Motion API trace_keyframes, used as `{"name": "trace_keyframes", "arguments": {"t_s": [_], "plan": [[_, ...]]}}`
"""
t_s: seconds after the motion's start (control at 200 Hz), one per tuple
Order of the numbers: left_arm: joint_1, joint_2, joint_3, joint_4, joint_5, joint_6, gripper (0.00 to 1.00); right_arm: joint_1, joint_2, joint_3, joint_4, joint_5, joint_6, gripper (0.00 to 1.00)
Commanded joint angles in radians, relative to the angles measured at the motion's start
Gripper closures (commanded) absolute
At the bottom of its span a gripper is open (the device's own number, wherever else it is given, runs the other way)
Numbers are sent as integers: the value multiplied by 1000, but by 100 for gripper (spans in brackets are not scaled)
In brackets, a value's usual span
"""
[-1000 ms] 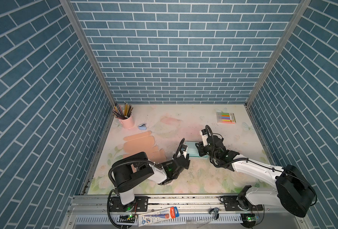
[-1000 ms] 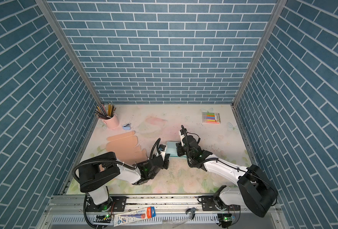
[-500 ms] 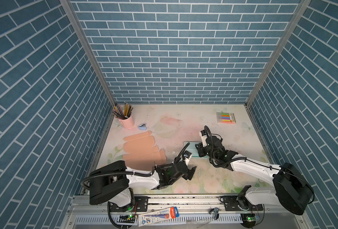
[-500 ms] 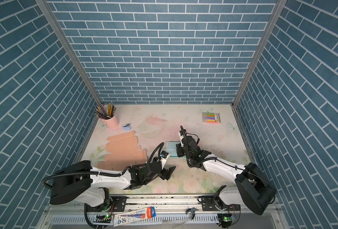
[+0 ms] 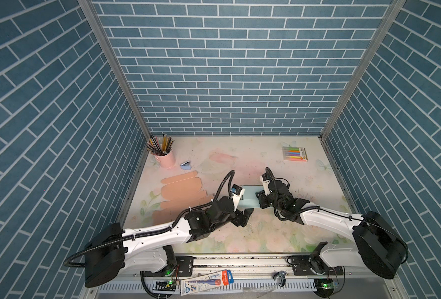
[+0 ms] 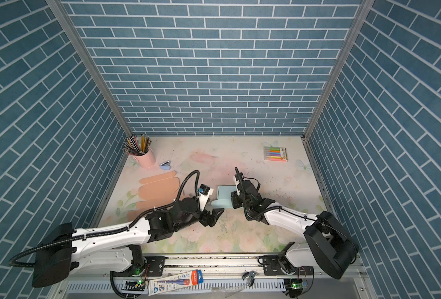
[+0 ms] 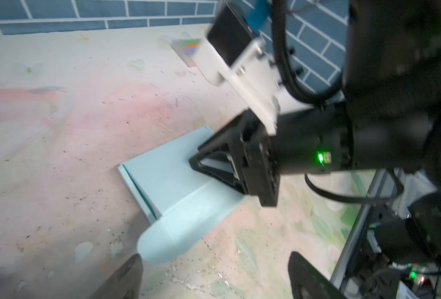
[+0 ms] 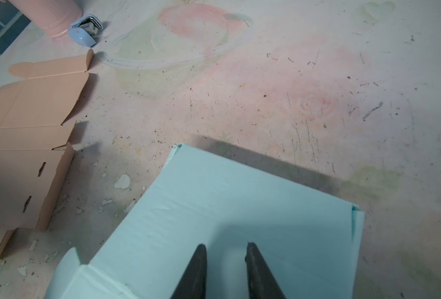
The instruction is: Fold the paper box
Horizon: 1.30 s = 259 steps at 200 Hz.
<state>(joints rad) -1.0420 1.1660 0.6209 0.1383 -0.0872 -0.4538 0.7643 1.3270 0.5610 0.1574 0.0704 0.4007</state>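
Blue brick walls on 3 sides, floral worktop (image 5: 240, 160) scuffed and flaky.

paper box (image 5: 249, 196) sits mid-worktop between the 2 arms: pale blue, body formed, lid panel flat on top in the right wrist view. 1 rounded flap (image 7: 172, 238) is not tucked yet and sticks out toward the front rail, low to the surface.

left pincer (image 7: 214, 259): spread wide, empty, just in front of the flap tip, not touching it. Both top views agree.

right pincer (image 8: 224, 248): jaws nearly together over the box's right end. Pale blue shows between them, but I cannot tell whether they clamp a wall or only press down.

My read: the step in hand is raising and tucking that flap. To do it well:
- keep the right side anchoring the box, since light paper will skid when pushed
- bring the lower left finger in flat along the worktop, under the rounded tip, not into its edge
- lift about the printed crease, not mid-panel, or it kinks
- close only lightly; it should bend, not crush

Unrelated: peach flat blanks (image 5: 180, 189), pencil cup (image 5: 166, 158) and marker pack (image 5: 294, 154), all well apart from the box.
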Motion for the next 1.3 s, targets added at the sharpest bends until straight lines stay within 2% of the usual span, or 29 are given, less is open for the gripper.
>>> {"name": "trace_keyframes", "arguments": {"t_s": [0.0,0.17,0.33,0.465,0.605,0.675,0.76,1.0,1.29], "plan": [[116,21,3,-18,141,-91,12,5,5,-15,-1,-12,37,71],[242,148,17,132,322,-116,12,6,-11,-18,-15,-8,41,71],[300,291,99,185,391,-106,15,6,-41,-19,-38,1,39,71],[309,396,170,165,381,-83,18,6,-83,3,-89,8,41,70],[320,469,182,184,384,-92,19,-7,-128,41,-152,-6,46,62],[320,485,179,194,386,-96,20,-29,-135,64,-188,-39,58,55],[320,498,174,202,380,-97,21,-77,-143,71,-209,-102,74,51],[322,511,155,217,372,-97,21,-175,-163,26,-230,-178,93,50],[317,520,135,243,381,-111,22,-200,-146,-23,-208,-221,97,52]]}}
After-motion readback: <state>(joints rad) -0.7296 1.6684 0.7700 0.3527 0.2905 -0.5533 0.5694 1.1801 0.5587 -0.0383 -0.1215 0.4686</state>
